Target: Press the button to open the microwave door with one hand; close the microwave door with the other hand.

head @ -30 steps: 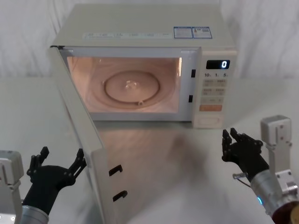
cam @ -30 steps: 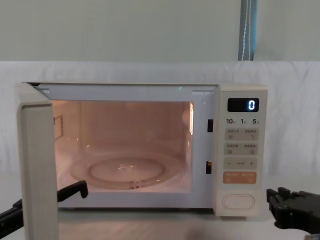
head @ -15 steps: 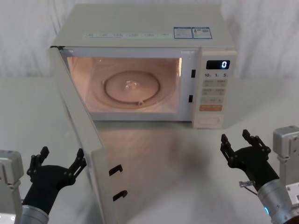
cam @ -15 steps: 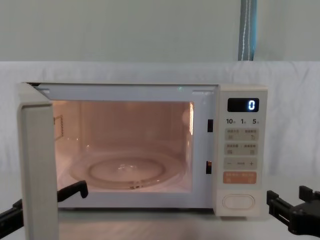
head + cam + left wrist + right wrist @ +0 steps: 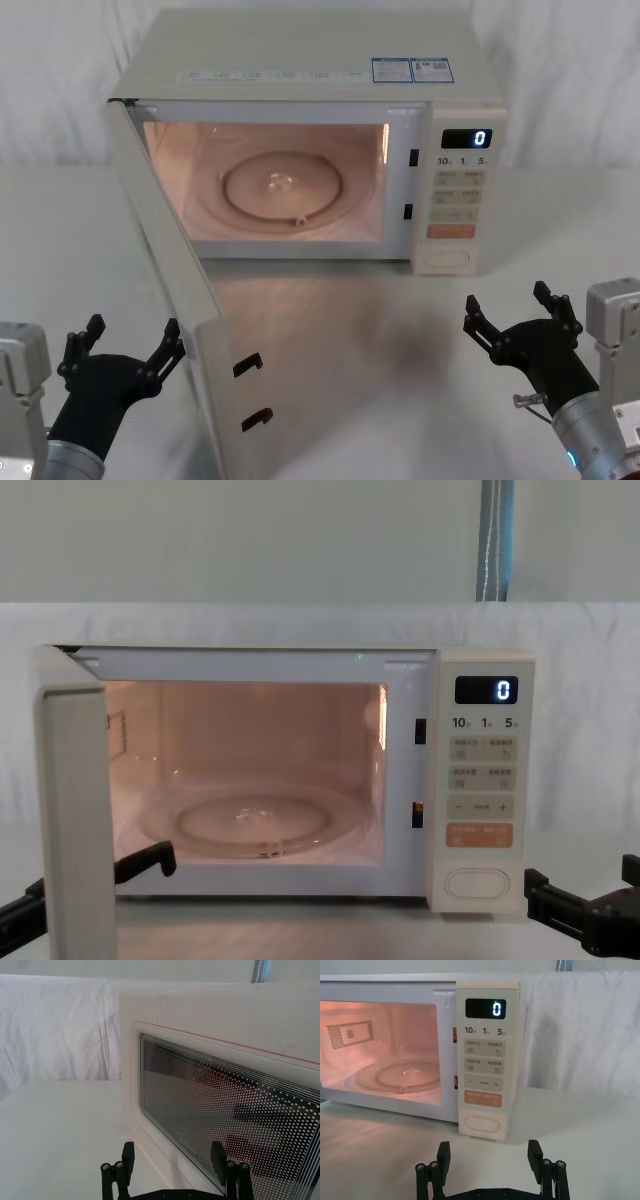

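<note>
I've pulled the right gripper (image 5: 512, 315) back from the button (image 5: 448, 260), claws spread; the left gripper (image 5: 125, 350), also spread, waits outside the open microwave door (image 5: 185, 300).

A white table (image 5: 400, 330) spreads beneath and ahead of each claw. Beyond it hangs a white creased cloth backdrop (image 5: 300, 625), with a blue-grey vertical pole (image 5: 495, 540) rising behind.

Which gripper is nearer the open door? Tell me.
Left. The left gripper sits open just outside the door, beside its free edge. The right gripper is open, across the table, before the button.
</note>
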